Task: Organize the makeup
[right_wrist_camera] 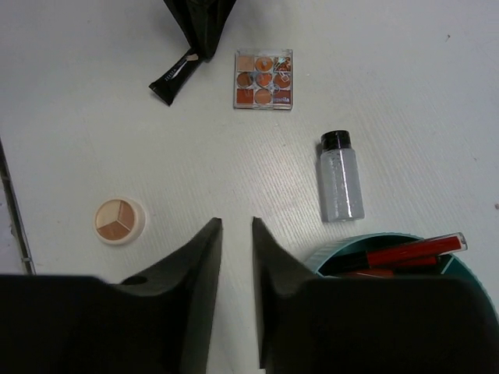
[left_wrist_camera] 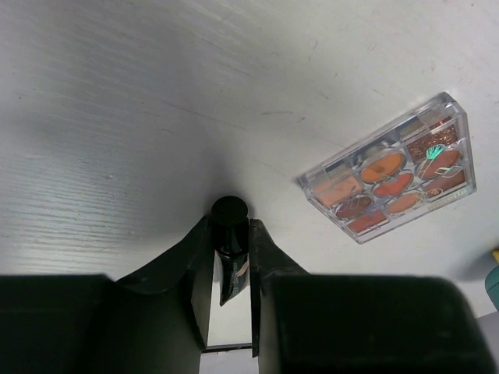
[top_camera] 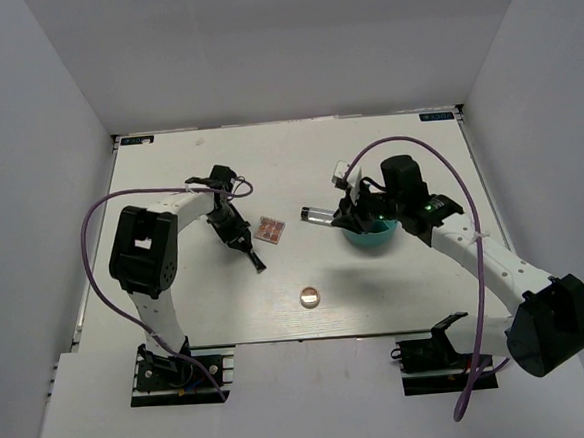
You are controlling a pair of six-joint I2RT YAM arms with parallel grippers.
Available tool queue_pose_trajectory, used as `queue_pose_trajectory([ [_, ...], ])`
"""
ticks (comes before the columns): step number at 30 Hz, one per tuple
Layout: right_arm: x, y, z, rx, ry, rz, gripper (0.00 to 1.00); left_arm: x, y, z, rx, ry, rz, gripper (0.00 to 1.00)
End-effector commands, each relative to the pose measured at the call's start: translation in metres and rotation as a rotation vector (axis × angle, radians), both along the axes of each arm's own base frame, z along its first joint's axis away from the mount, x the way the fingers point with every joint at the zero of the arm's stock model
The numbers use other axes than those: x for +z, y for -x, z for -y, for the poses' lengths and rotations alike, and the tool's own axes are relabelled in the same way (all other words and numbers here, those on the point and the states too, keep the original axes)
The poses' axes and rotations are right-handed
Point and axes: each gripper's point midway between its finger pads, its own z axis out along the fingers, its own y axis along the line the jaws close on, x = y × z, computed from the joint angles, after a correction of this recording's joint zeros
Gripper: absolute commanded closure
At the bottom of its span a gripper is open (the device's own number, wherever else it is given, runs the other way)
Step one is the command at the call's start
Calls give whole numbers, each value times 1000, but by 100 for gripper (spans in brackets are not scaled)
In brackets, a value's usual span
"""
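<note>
Spotter: Compact nearest you, the small round pinkish one (top_camera: pixel 310 297), lying alone on the white table (top_camera: pixel 208 305), well apart from both arms.

Checker: Next out, your left gripper (left_wrist_camera: pixel 230 227) is clamped on a thin black tube (right_wrist_camera: pixel 173 78). Its round cap pokes just past the fingertips. Whether the tube touches the table, you cannot tell.

Spotter: Your right gripper (right_wrist_camera: pixel 236 230) hangs high over the left rim of the teal round container (right_wrist_camera: pixel 390 248). Its jaws stand a narrow gap apart with nothing between them. Thin red and black pencils (right_wrist_camera: pixel 405 251) lie inside that container.

Checker: Beyond the tube you have the square clear-lidded palette (left_wrist_camera: pixel 394 181) of orange-pink pans, flat on the table, near the tube but apart from it. Farthest, the pale translucent bottle with a black cap (right_wrist_camera: pixel 340 184) lies on its side just beside the container.
</note>
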Motion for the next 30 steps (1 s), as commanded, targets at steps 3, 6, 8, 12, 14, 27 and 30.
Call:
queue_pose_trajectory([
  [3, 35, -2, -1, -9, -70, 28, 53, 42, -13, 8, -62, 40, 147, 94],
  [6, 53, 1, -4, -1, -111, 33, 46, 86, -15, 23, -144, 113, 277, 98],
  [8, 67, 1, -5, 6, -148, 61, 52, 109, -13, 30, -196, 149, 351, 99],
  [12, 94, -4, -6, -23, -218, 113, 74, 163, -15, 59, -304, 309, 551, 100],
  [14, 114, -14, -2, -87, -268, 173, 92, 191, -19, 77, -347, 401, 674, 100],
  [27, 198, -64, 92, -684, -457, 509, 100, 244, -4, 201, -765, 680, 1138, 100],
  [30, 195, -59, 104, -719, -449, 506, 100, 253, 2, 221, -877, 733, 1280, 100],
])
